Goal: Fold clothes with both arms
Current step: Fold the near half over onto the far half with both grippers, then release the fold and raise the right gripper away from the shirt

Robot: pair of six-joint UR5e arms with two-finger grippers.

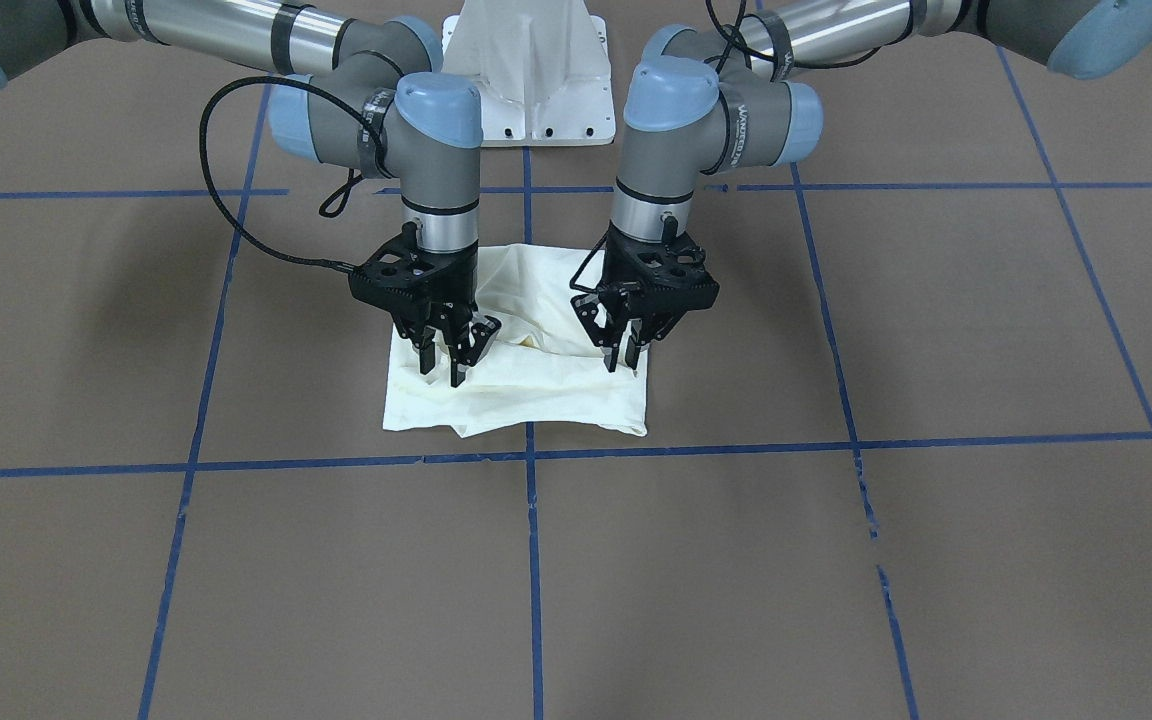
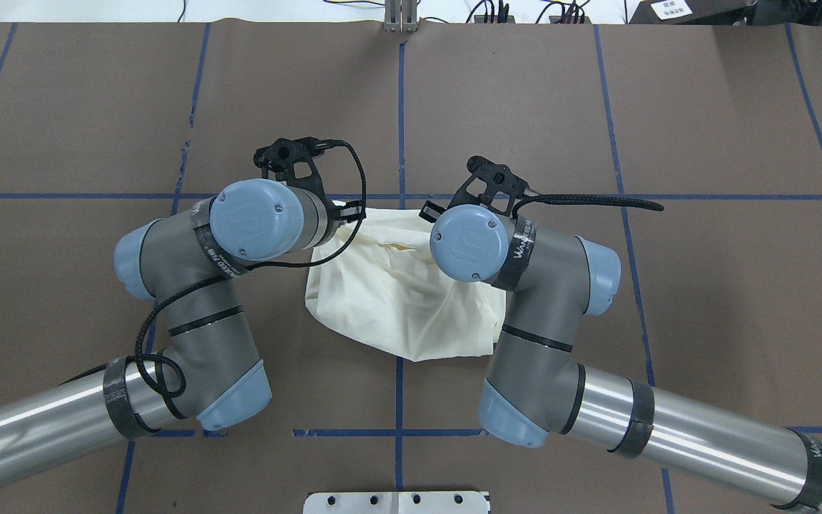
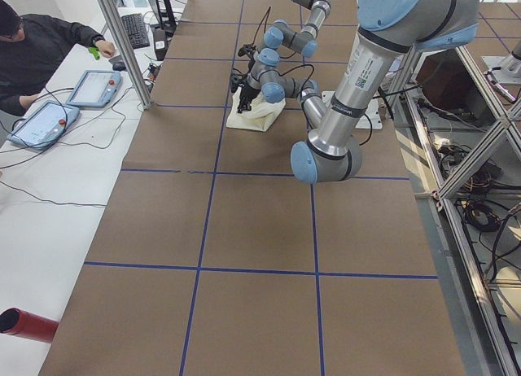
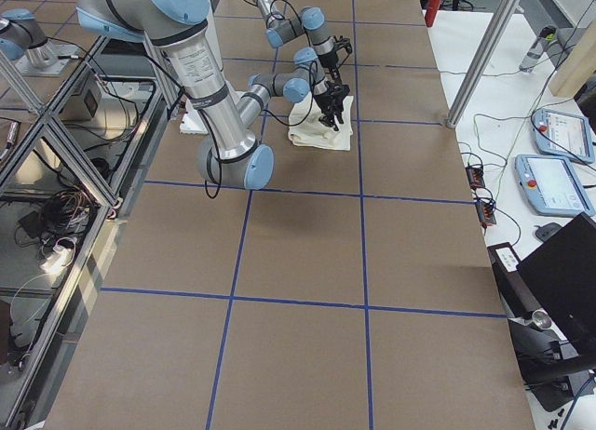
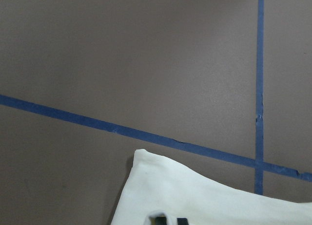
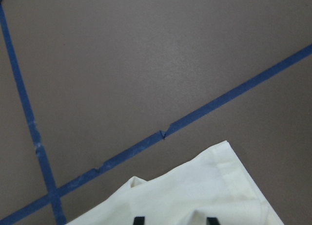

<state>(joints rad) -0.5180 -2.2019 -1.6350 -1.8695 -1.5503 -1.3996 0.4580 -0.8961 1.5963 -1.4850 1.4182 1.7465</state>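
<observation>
The shirt [image 1: 536,392] is being hovered over by the right gripper [image 1: 441,368], fingers spread, and the left gripper [image 1: 624,358], narrowly parted.

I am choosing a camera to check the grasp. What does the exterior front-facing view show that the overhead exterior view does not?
Only the front-facing view: the fingers of the right gripper and left gripper, pointing down at the T-shirt. Only the overhead view: cables beyond the far table edge; there the wrist joints hide both grippers' fingers. Both: the folded cream T-shirt, the right arm, the left arm, and the blue tape grid.
</observation>
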